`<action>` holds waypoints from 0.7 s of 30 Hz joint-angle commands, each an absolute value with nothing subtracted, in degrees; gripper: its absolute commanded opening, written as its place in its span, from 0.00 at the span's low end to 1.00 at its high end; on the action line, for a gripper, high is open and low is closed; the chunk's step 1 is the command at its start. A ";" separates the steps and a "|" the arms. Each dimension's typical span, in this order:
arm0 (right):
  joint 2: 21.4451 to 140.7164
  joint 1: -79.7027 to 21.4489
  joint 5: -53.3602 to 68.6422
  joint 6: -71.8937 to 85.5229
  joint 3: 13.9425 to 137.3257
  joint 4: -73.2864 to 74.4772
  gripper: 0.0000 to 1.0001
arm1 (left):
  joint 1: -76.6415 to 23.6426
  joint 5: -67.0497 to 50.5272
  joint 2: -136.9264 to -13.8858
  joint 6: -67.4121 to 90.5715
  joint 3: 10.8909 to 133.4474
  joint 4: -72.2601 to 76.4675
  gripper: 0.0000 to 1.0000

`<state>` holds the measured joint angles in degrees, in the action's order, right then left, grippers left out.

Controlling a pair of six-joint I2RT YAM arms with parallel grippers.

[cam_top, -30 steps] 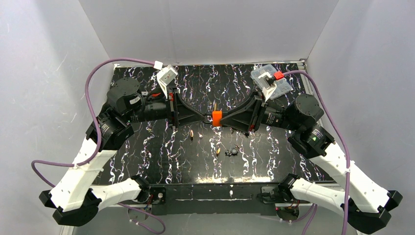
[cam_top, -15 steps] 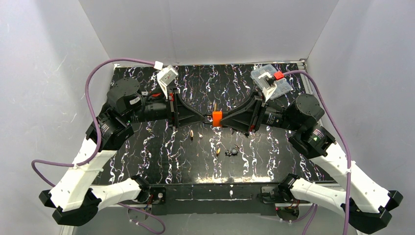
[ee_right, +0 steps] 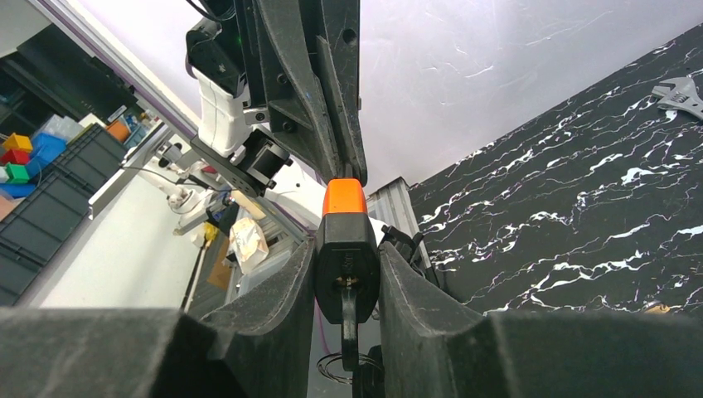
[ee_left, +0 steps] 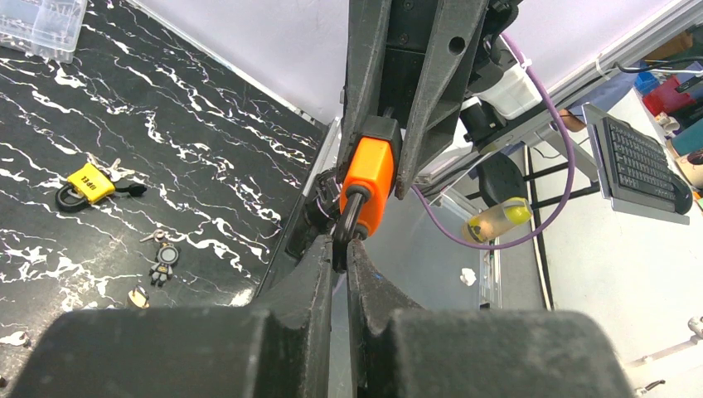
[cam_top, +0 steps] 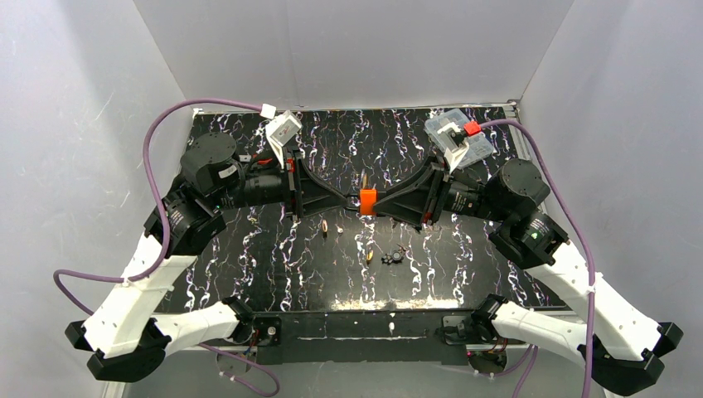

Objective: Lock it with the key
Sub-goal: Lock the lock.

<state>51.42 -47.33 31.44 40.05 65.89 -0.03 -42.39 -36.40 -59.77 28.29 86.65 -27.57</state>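
Note:
The lock [cam_top: 367, 201] is an orange padlock with a black lower end, held in the air over the middle of the table between both grippers. My left gripper [ee_left: 341, 247] is shut on its dark shackle [ee_left: 351, 217], just below the orange body [ee_left: 370, 178]. My right gripper [ee_right: 348, 249] is shut on the lock's body [ee_right: 346, 249], one finger on each side. The key [ee_right: 349, 319] sticks out of the keyhole at the lock's black end, with its wire ring hanging below. In the top view the left gripper [cam_top: 352, 201] and right gripper [cam_top: 380, 201] meet tip to tip.
A yellow padlock with keys [ee_left: 87, 184] and a small figure keychain [ee_left: 164, 259] lie on the black marbled table [cam_top: 273, 274]. A clear compartment box [cam_top: 460, 139] stands at the back right. A silver wrench [ee_right: 678, 87] lies on the table. Grey walls enclose three sides.

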 commanded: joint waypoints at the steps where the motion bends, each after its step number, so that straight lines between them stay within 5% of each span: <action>1: 54.71 -50.18 31.90 38.99 67.28 -3.69 0.01 | -45.73 -38.85 -63.72 29.44 87.59 -22.59 0.00; 21: 55.70 -50.79 32.01 38.61 67.68 -3.80 0.01 | -48.23 -38.16 -65.37 29.18 88.49 -22.59 0.00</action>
<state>51.48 -47.86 31.86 39.97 66.24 0.03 -44.49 -34.70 -60.29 27.94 87.94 -28.38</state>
